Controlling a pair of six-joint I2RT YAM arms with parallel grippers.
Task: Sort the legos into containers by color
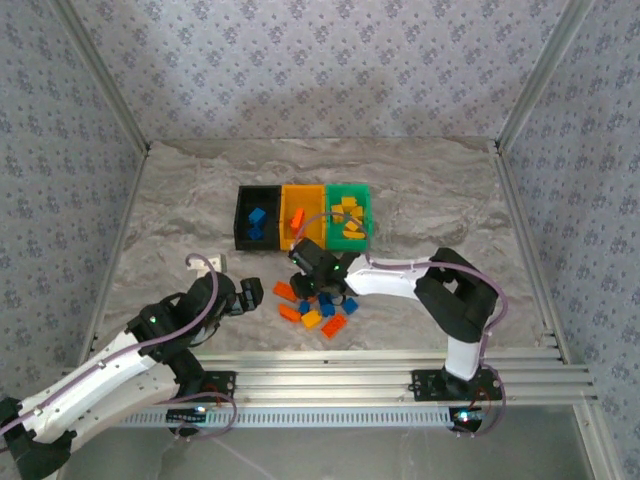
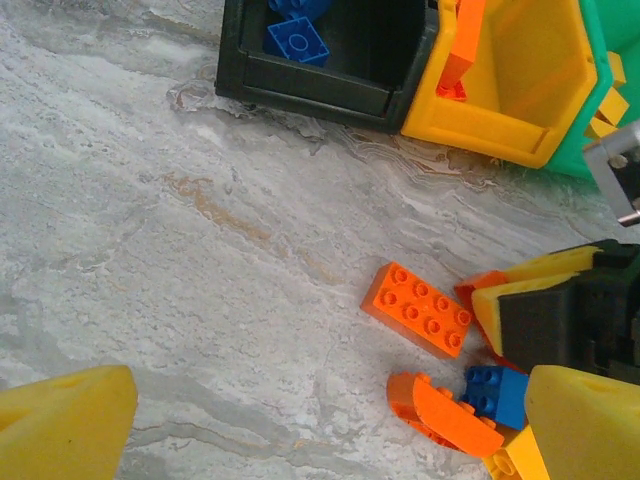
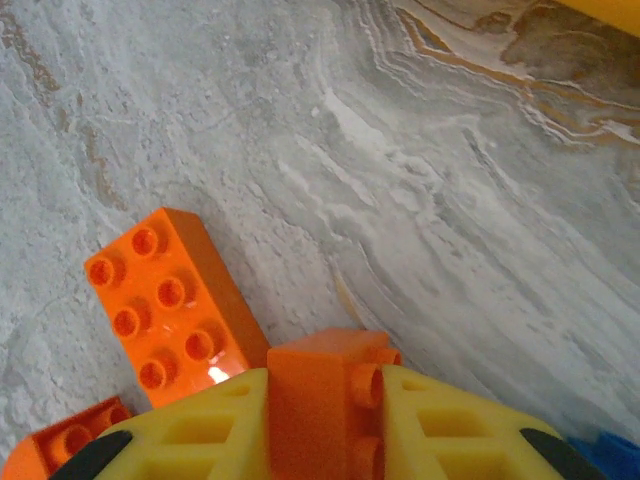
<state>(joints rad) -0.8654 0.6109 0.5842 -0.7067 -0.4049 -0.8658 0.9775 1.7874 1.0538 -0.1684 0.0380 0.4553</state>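
The black bin (image 1: pixel 257 218), orange-yellow bin (image 1: pixel 303 215) and green bin (image 1: pixel 349 213) stand joined in a row. The black one holds blue bricks (image 2: pixel 296 38), the green one yellow bricks (image 1: pixel 350 218). A pile of loose legos (image 1: pixel 318 308) lies in front of them. My right gripper (image 1: pixel 312 272) is low at the pile's far edge, shut on a small orange brick (image 3: pixel 320 400). Beside it lies an orange two-by-four brick (image 3: pixel 165 305). My left gripper (image 2: pixel 320 430) is open over bare table left of the pile, its fingers (image 2: pixel 60 420) wide apart. A curved orange brick (image 2: pixel 445 412) and a blue brick (image 2: pixel 495 392) lie near its right finger.
The marble table (image 1: pixel 180 200) is fenced by aluminium rails and patterned walls. An orange brick (image 2: pixel 462 50) leans on the orange-yellow bin's (image 2: pixel 500 100) wall. My right gripper's yellow fingers (image 2: pixel 560 300) crowd the pile, close to my left gripper. Free room lies left of the bins.
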